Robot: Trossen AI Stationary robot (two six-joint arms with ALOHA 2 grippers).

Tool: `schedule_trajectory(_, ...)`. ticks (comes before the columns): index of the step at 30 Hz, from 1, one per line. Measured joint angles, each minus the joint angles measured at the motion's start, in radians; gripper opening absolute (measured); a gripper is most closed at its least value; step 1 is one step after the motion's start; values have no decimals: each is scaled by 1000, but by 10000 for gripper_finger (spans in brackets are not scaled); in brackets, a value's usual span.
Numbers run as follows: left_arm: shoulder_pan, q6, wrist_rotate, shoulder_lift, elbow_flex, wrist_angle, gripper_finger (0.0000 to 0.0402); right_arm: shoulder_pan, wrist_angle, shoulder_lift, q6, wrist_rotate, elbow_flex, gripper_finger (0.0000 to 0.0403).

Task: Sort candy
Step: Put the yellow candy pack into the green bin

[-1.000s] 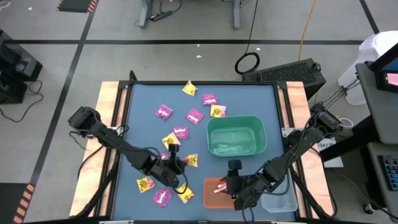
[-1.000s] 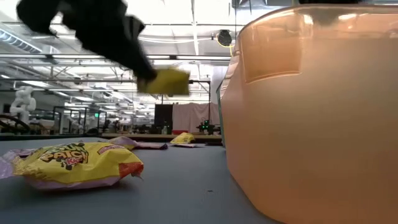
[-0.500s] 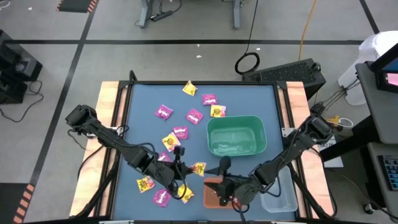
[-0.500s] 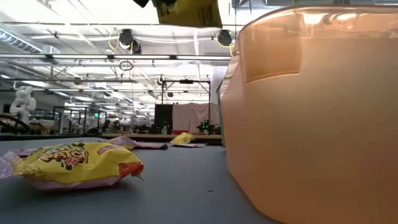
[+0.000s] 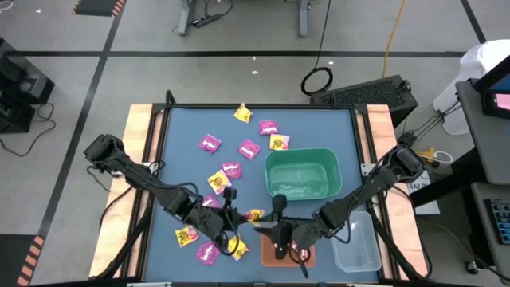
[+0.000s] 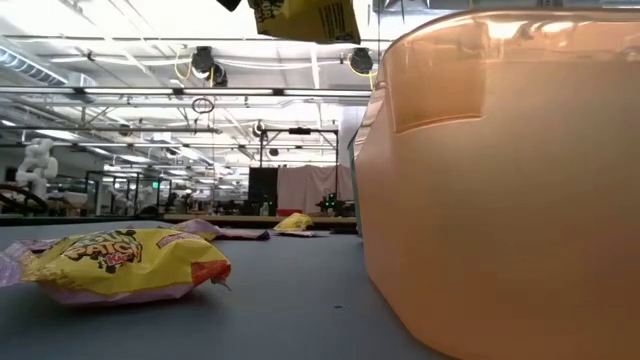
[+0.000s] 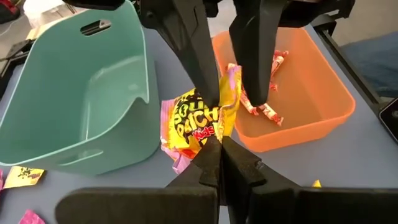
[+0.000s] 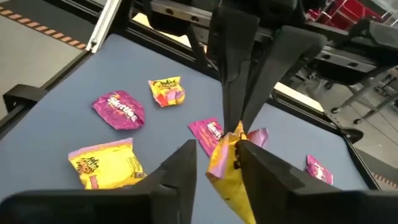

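My left gripper point(image 7: 217, 146) is shut on a yellow candy packet with pink edges point(image 7: 189, 121), lifted above the blue mat between the green bin point(image 5: 303, 175) and the orange bin point(image 5: 285, 249). In the low view the packet point(image 6: 305, 18) hangs at the top edge. My right gripper point(image 8: 217, 152) reaches level from the right. Its two fingers stand apart on either side of the packet's far end point(image 8: 227, 165). More purple and yellow packets point(image 5: 231, 170) lie on the mat. My left gripper pinches the packet's near lower edge point(image 7: 210, 138) between its two fingertips, coming in slanting down from the table's left. The packet stands up from the fingers, crumpled, clear of the mat. My right gripper: whether its fingers point(image 7: 205, 81) touch the packet, I cannot tell.
Pink-white sticks point(image 7: 264, 111) lie in the orange bin. A clear bin point(image 5: 356, 249) stands at the near right corner. Near the table's front a yellow packet point(image 6: 120, 265) lies on the mat beside the orange bin's wall point(image 6: 500, 200). The two grippers are close together.
My left gripper has risen with the yellow packet, lifting it clear of the mat and a little toward the right. My right gripper has risen a little, swung toward the table's left and turned, coming up to the held packet.
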Motion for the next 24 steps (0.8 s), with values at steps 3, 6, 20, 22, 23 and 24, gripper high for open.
schedule_trajectory(3, -1, 0, 0, 0, 0, 0, 8, -3, -1, 0, 0, -12, 0, 83)
schedule_trajectory(6, -1, 1, 0, 0, 0, 6, 8, -3, 0, 0, 0, -12, 0, 63)
schedule_trajectory(20, -1, 0, -57, 0, 0, 38, 131, -2, -15, 0, 5, -13, 0, 43)
schedule_trajectory(22, -1, 0, -57, 0, 0, 39, 154, -2, -24, 0, 13, -11, 0, 43)
schedule_trajectory(23, -1, -1, -57, 0, 0, 39, 164, -2, -29, 0, 16, -10, 0, 43)
schedule_trajectory(24, -3, -2, -57, 0, 0, 39, 173, -2, -34, 0, 19, -10, 0, 43)
